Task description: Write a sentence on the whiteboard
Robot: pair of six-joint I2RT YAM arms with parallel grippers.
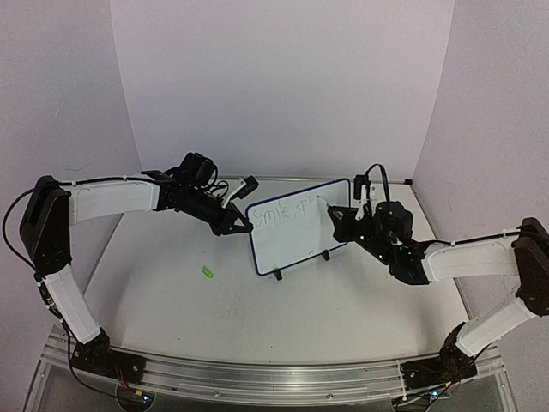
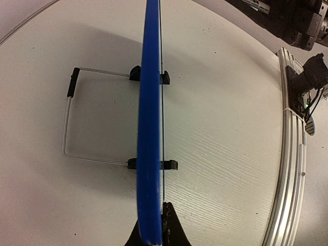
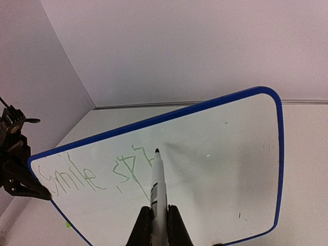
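Observation:
The whiteboard (image 1: 296, 225) stands upright on two black feet mid-table, blue-framed. Green writing (image 1: 285, 211) reads "smile" and a started second word along its top; it also shows in the right wrist view (image 3: 97, 174). My left gripper (image 1: 233, 223) is shut on the board's left edge; the left wrist view shows the blue frame (image 2: 149, 128) edge-on between the fingers (image 2: 171, 228). My right gripper (image 3: 158, 223) is shut on a white marker (image 3: 156, 184), tip at the board by the last green stroke. In the top view the right gripper (image 1: 336, 216) is at the board's upper right.
A small green cap (image 1: 207, 272) lies on the table left of the board. A wire stand (image 2: 69, 123) extends behind the board. The aluminium rail (image 1: 257, 378) runs along the near edge. White walls enclose the back and sides.

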